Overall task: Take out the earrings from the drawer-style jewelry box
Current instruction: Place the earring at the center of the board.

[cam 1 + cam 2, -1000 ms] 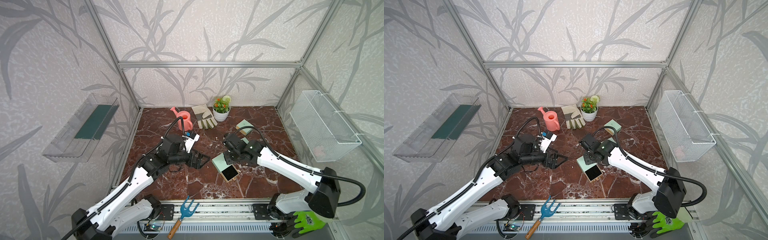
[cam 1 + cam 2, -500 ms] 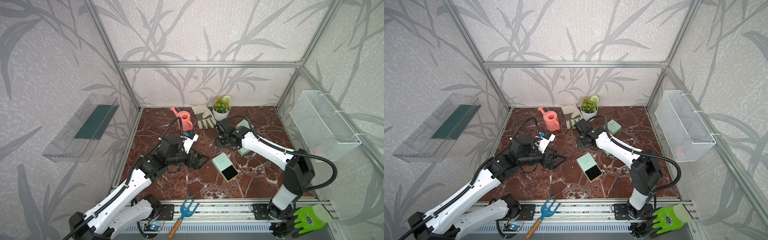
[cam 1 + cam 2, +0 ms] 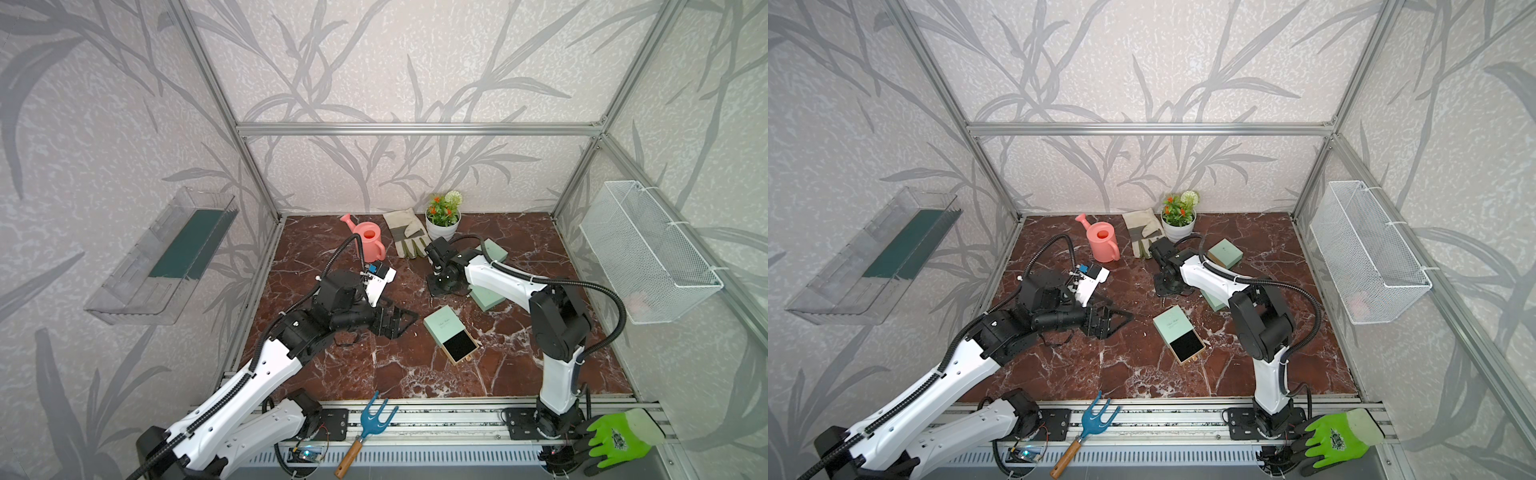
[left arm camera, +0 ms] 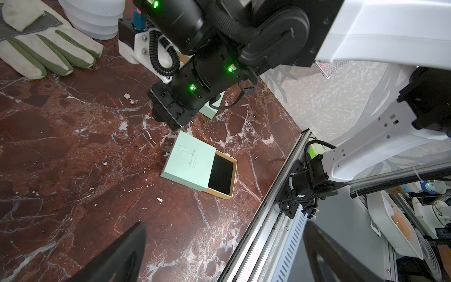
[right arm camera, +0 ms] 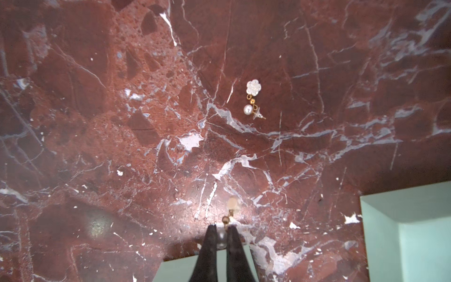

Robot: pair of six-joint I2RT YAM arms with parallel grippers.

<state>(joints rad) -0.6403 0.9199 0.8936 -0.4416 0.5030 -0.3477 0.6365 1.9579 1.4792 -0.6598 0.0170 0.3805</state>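
While the right hand [image 5: 221,227] is clamped on the held earring [image 5: 229,212], the loose earring [image 5: 253,100] lies flat on the red marble counter [image 5: 97,122], a little ahead of the fingertips.

The held earring has its pearl pinched between the two black fingers [image 5: 210,244]. A gold bead and a blurred pale flower stick out past the tips. Its long axis roughly carries on the line of the fingers, flower end leading. Whether it touches the counter cannot be told.

The loose earring is a short string of a white flower, a small gold bead and a round pearl. The flower end points away from the hand and the pearl end toward it. A gold post with a clear back juts sideways from the pearl end. In the left wrist view it is a pale speck [image 4: 130,99] near the right hand, between the glove [image 4: 46,48] and the box [image 4: 188,166].

The mint-green box sits apart from both earrings, nearer the front rail. Its drawer [image 4: 220,175] is slid partly out toward that rail, black lining showing inside a tan rim.

The left hand [image 3: 405,323] hovers high above the counter, its jaws wide apart.
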